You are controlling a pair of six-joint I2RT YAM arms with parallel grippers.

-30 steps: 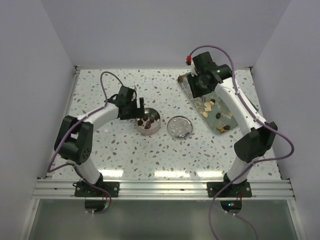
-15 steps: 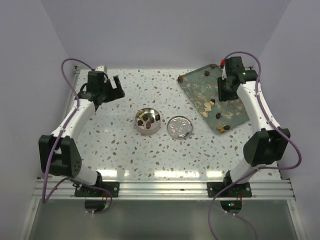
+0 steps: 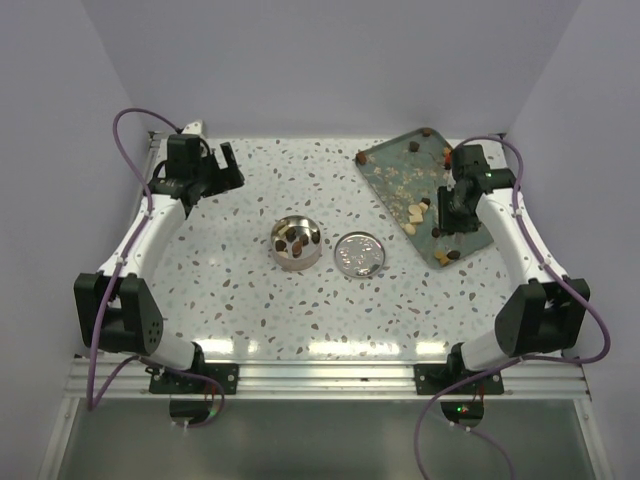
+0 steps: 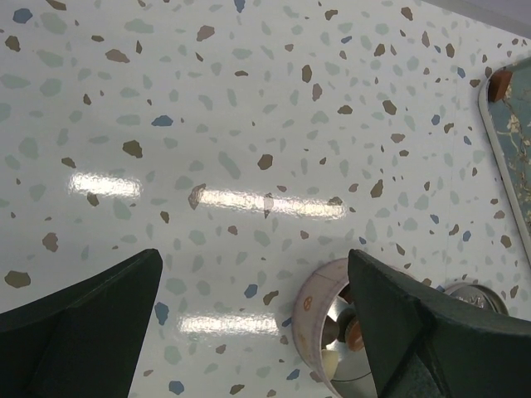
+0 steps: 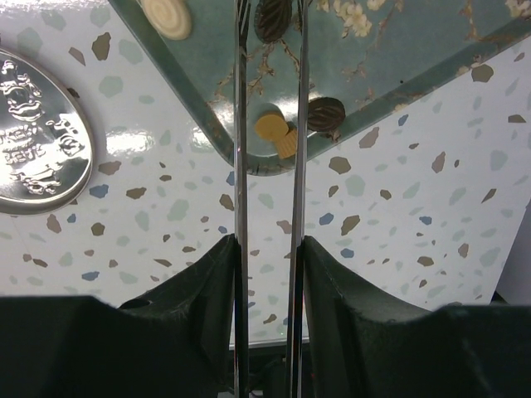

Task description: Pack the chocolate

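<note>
Tabletop is glossy white terrazzo, flecked brown, grey-green and blue. The tray shows dusky teal with a pale blossom-and-twig print and a lighter rim. Chocolate comes mostly dark brown, with cream and tan-yellow bits mixed in; one cream disc carries a spiral swirl. The tin gleams silver inside, while its outer wall looks pale pink with small orange marks. The lid is bright silver and embossed. Arms are white with black joints, and the cables are purple. Left fingers are dark green-black; right fingers are dark too, holding thin silver metal tongs. Walls are pale lavender.
</note>
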